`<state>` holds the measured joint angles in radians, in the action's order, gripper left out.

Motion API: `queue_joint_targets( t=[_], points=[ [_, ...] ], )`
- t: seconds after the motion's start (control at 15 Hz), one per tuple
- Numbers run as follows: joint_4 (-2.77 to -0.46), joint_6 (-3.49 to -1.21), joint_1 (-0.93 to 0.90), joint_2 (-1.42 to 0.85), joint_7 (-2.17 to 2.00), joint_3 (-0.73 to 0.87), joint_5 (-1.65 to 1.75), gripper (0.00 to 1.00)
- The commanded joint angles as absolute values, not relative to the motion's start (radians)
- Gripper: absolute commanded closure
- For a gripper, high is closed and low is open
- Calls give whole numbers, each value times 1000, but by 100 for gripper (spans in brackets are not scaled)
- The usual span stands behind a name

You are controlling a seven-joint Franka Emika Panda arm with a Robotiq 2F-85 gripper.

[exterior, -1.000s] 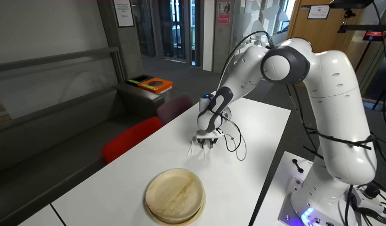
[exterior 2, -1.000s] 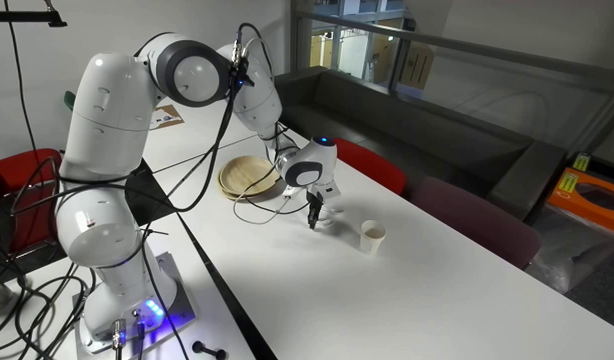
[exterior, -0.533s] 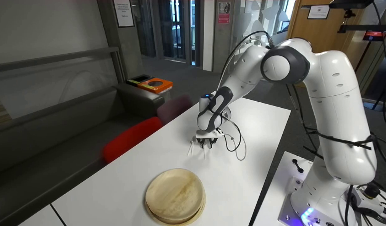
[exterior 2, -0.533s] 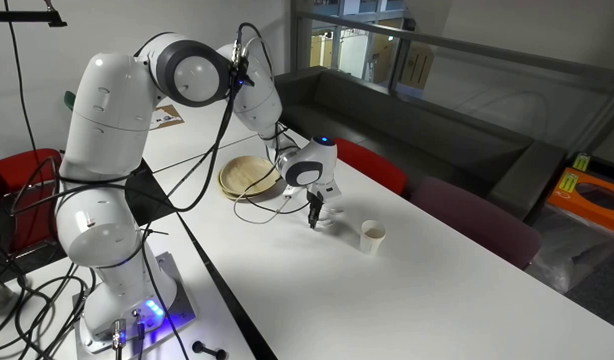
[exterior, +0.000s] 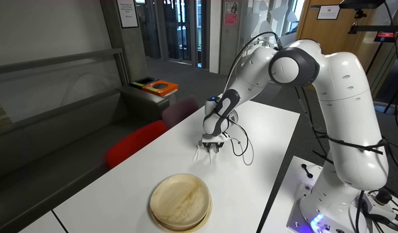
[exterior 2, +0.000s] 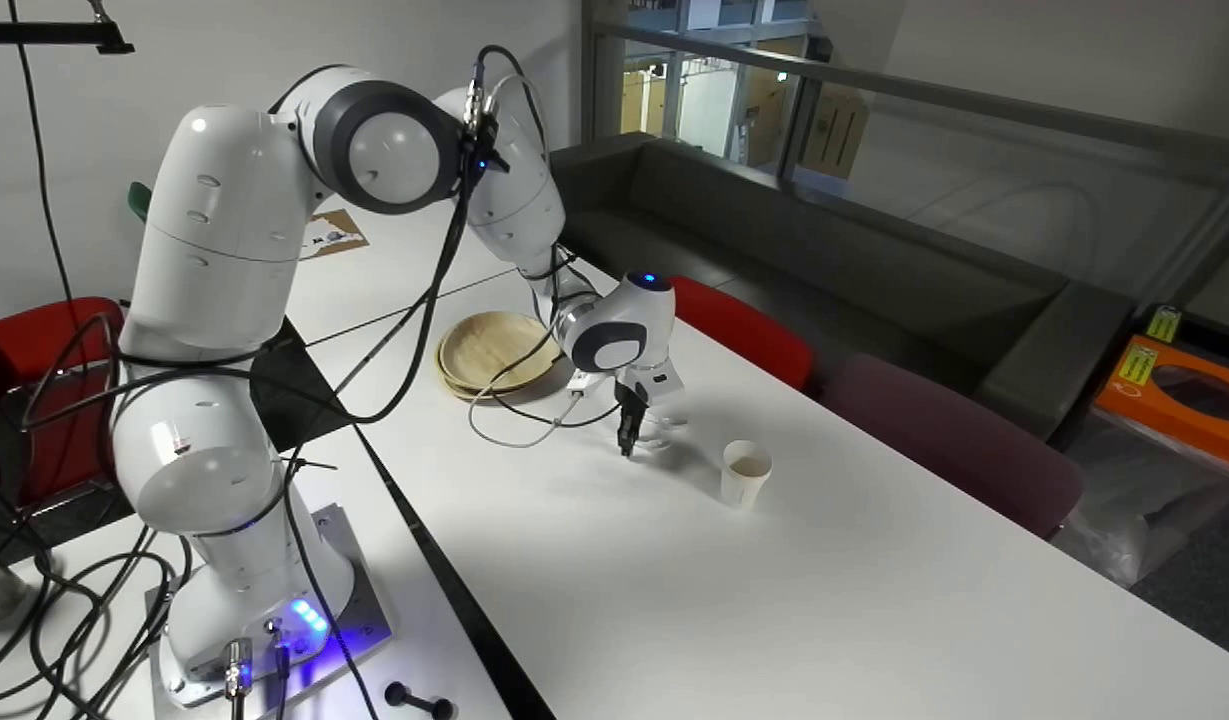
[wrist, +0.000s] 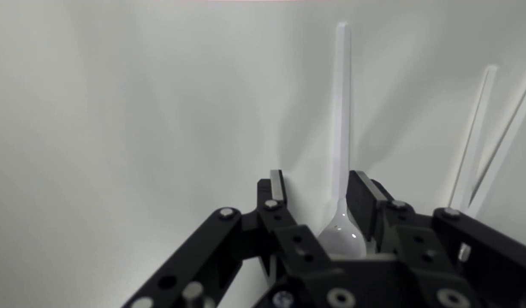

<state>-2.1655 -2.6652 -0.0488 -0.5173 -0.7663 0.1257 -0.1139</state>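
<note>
In the wrist view, a white spoon (wrist: 342, 115) lay on the table (exterior 2: 874, 600) below my end effector (wrist: 316, 186), its neck between my two fingertips. My fingers stood apart: the one on the left of that view was clear of the spoon, while the one on the right was just beside its neck, and I could not tell whether that finger touched it. The spoon's handle stretched away from me, and its bowl sat back among my black linkages, partly covered by them.

Further right in the wrist view, two white handles (wrist: 475, 137) lay close together, slanting so that they met toward my side; their near ends were hidden behind my end effector. In both exterior views my end effector pointed downward, low over the table.

Two round, wood-coloured plates (exterior: 181, 200) lay stacked on the table in both exterior views, well apart from the spoon, the upper one resting slightly off-centre on the lower. In an exterior view, a white cup (exterior 2: 742, 490) stood upright near my end effector, on the side away from the plates. A red chair (exterior: 137, 142) and a purple chair (exterior: 179, 111) stood along the table's edge, with a dark grey sofa (exterior: 72, 142) behind them.
</note>
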Motion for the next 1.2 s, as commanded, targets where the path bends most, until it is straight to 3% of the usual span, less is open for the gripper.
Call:
queue_joint_targets(
  t=[0.0,0.67,1.0,1.13],
  points=[
    [-2139,-2626,-40,-524,-727,120,-135,53],
    [-2124,-2624,-44,-536,-728,119,-134,55],
    [-2122,-2624,-44,-536,-728,119,-134,82],
    [-2121,-2623,-43,-536,-727,119,-135,87]
  ],
)
